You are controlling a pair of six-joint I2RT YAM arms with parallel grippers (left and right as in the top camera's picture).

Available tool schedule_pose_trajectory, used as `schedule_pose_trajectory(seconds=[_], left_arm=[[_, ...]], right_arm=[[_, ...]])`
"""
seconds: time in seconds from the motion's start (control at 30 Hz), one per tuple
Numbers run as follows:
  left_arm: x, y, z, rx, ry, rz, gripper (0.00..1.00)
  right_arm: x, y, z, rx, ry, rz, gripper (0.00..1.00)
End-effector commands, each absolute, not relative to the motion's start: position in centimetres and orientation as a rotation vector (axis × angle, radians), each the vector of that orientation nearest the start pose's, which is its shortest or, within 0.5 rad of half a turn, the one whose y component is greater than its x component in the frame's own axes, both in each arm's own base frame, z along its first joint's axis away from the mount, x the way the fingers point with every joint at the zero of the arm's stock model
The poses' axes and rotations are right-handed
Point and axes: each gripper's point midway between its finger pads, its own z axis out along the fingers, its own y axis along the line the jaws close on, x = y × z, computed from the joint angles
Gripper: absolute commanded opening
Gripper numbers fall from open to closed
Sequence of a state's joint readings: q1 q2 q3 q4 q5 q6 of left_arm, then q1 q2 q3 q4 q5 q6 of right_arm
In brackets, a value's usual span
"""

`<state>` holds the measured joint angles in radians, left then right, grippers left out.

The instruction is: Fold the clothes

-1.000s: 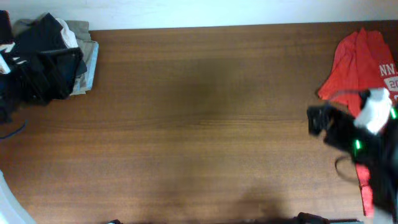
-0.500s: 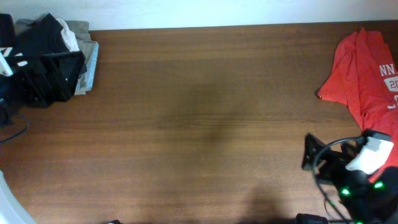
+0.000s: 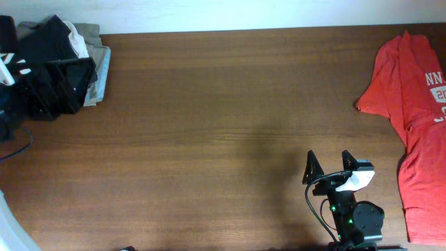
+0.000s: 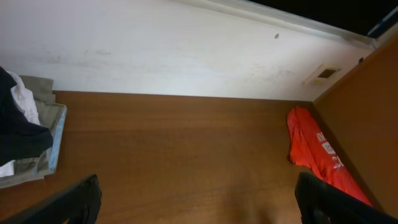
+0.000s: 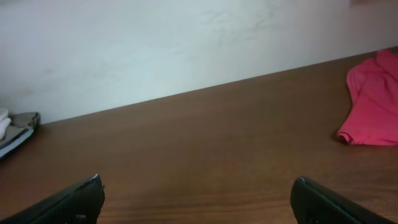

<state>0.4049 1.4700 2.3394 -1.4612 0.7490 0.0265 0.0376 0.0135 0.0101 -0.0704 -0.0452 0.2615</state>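
Note:
A red T-shirt (image 3: pixel 417 118) with white print lies spread at the table's right edge. It also shows in the left wrist view (image 4: pixel 314 152) and the right wrist view (image 5: pixel 372 99). A black garment (image 3: pixel 52 73) with a little white on it lies on a pile of clothes at the far left corner, also seen in the left wrist view (image 4: pixel 18 127). My right gripper (image 3: pixel 327 159) is open and empty over bare wood near the front edge, left of the red shirt; its fingers (image 5: pixel 198 186) are wide apart. My left gripper (image 4: pixel 199 183) is open and empty above the table.
The pile holds beige, white and light-blue clothes (image 3: pixel 94 59) under the black garment. A white wall (image 3: pixel 223 14) runs along the far edge of the brown wooden table (image 3: pixel 209 125). Dark gear and a cable (image 3: pixel 10 118) sit at the left edge.
My right arm has moved off the red T-shirt, down and left to the front edge, with its gripper open. The red shirt now lies uncovered.

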Motion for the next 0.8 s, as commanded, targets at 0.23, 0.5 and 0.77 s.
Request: schedule_pose_trajectory(seconds=[0.23, 0.5, 0.77], left_arm=[[29.5, -0.2, 49.2, 0.046, 2.026, -0.542, 0.99], [26.6, -3.4, 43.0, 0.095, 2.282, -0.375, 0.99], [24.6, -4.4, 27.6, 0.207, 1.893, -0.256, 0.99]], right_arm=[[24.5, 1.8, 15.7, 0.148, 1.644, 0.268, 0.99], [24.5, 1.8, 15.7, 0.148, 1.644, 0.268, 0.99], [24.5, 1.8, 15.7, 0.148, 1.644, 0.268, 0.99]])
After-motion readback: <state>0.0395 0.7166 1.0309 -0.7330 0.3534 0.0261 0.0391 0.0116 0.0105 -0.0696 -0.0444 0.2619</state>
